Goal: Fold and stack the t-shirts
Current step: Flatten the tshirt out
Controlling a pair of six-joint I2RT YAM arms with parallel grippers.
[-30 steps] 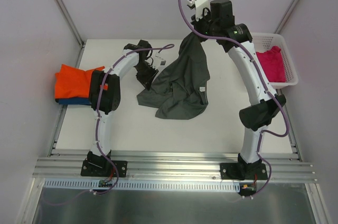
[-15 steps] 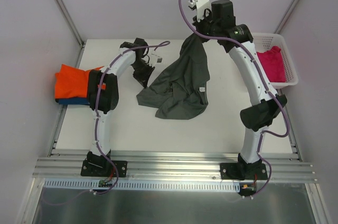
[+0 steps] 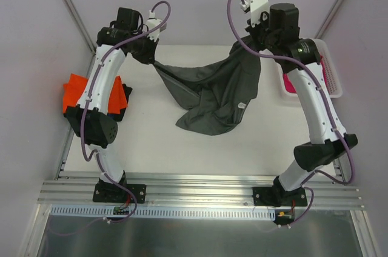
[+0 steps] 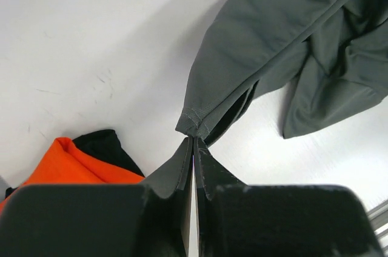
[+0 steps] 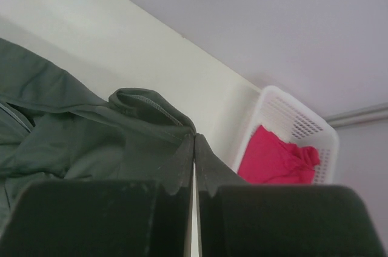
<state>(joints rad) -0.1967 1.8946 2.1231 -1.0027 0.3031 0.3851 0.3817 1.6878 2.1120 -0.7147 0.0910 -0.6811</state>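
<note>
Aloft, left claw [image 4: 194, 141] and right claw [image 5: 194, 136] each clenched on dark grey t-shirt [image 3: 212, 90].

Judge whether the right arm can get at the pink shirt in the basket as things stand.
Probably not yet: the right tool is shut on the dark grey shirt. The basket is close, the pink shirt uncovered.

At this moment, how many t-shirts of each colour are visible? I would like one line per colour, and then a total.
dark grey t-shirt: 1
orange t-shirt: 1
pink t-shirt: 1
Total: 3
A dark cloth edge shows beside the orange one. Its colour is unclear, so it is not counted.
</note>
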